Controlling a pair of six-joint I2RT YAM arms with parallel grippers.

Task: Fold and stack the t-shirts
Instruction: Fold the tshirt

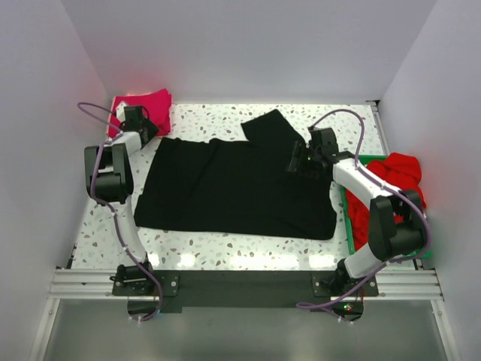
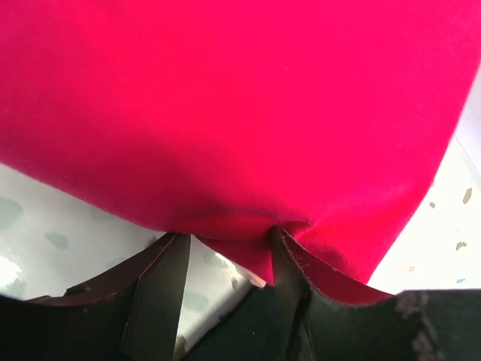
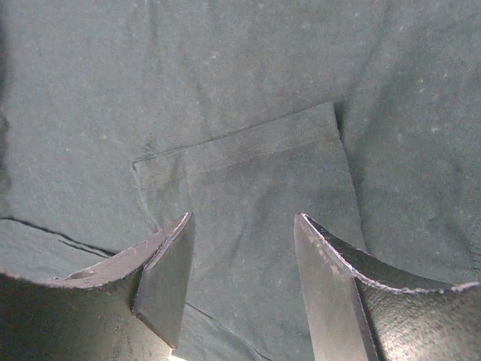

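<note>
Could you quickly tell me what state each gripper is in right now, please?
Left gripper: partly closed, at the edge of the pink shirt.
Right gripper: open, above the black shirt.

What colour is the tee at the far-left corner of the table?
Magenta-pink t-shirt, plain with no pattern; it shows best in the left wrist view.

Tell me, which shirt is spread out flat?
The black t-shirt, laid open in the middle. The pink shirt lies compact at far left; the red shirt is heaped at right.
</note>
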